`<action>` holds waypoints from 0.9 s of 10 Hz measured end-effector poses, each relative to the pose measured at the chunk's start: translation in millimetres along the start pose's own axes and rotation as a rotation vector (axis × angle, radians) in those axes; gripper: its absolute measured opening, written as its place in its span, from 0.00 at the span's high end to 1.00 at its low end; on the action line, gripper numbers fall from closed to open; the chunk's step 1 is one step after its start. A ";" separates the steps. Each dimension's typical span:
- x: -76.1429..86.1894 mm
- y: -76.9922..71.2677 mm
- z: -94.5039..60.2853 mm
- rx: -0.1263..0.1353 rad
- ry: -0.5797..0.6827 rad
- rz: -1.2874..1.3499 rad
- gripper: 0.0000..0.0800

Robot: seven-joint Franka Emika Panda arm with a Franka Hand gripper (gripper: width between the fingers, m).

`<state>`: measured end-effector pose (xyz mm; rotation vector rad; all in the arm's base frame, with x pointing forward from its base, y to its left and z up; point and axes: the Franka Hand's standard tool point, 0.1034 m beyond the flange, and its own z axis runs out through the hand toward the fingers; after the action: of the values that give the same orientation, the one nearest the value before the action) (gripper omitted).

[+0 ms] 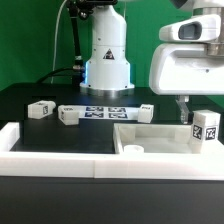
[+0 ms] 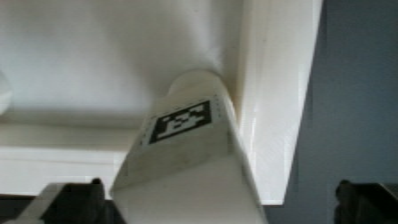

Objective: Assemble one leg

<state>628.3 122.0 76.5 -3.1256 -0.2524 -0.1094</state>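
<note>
The gripper (image 1: 190, 117) hangs low over the exterior view's right side, and it seems to be open around the leg (image 1: 206, 127), a small white post with a black-and-white tag, which stands upright above the right end of the wide flat white panel (image 1: 160, 135). In the wrist view the two dark fingertips (image 2: 68, 200) appear on both sides of the leg (image 2: 183, 165), with the post running away from the camera between them, so I judge the jaws are open around it, though they are at the edge of the picture. The leg is probably standing vertical because it must go down into a corner hole of the panel; its far end in the wrist view lies near the panel (image 2: 107, 60) corner, but I cannot tell if it touches already. The arm reaches down from above, with the wrist body pointing straight at the table. Further away, three other white posts, for example one (image 1: 41, 109) at the exterior view's left, lie near the marker board (image 1: 104, 111) in front of the robot base. A long white border rail (image 1: 60, 152) runs along the near side.
</note>
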 end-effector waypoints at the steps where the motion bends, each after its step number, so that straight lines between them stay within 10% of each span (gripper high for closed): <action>1: -0.8 1.4 1.0 -0.002 0.000 -0.019 0.19; 5: -1.1 2.9 1.5 -0.010 -0.002 -0.055 0.64; 9: -0.2 7.1 0.7 -0.011 -0.001 0.191 0.64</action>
<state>629.3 115.0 75.9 -3.1394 0.0482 -0.1088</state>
